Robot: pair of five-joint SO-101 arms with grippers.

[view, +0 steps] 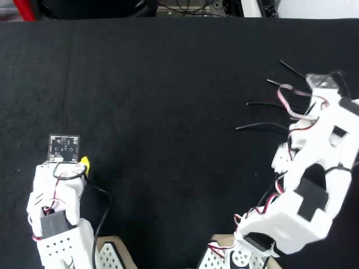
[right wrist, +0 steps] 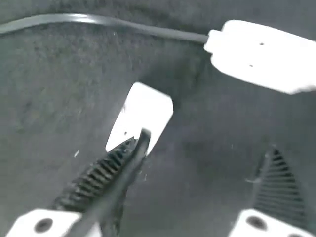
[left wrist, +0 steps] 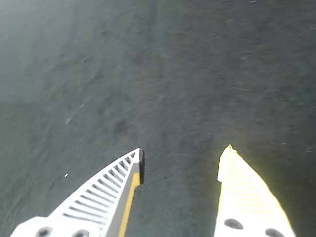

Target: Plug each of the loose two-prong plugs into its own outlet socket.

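In the right wrist view a white plug body (right wrist: 261, 54) lies on the black cloth, with a grey cord (right wrist: 98, 20) running off from it. Closer to me lies a flat white rectangular piece (right wrist: 140, 116); I cannot tell whether it is a plug or a socket. My right gripper (right wrist: 206, 143) is open above the cloth, and one dark finger (right wrist: 118, 158) overlaps the edge of that piece. My left gripper (left wrist: 183, 149) is open over bare black cloth, with nothing between its white finger (left wrist: 113, 182) and yellow finger (left wrist: 242, 187). Its yellow fingertip (view: 84, 162) shows at the table's near left.
The black cloth (view: 168, 101) covers the whole table. The right arm (view: 314, 168) stands at the right side with red and white wires, and thin black strands (view: 261, 104) stick out beside it. The left arm (view: 56, 207) sits at the near left corner.
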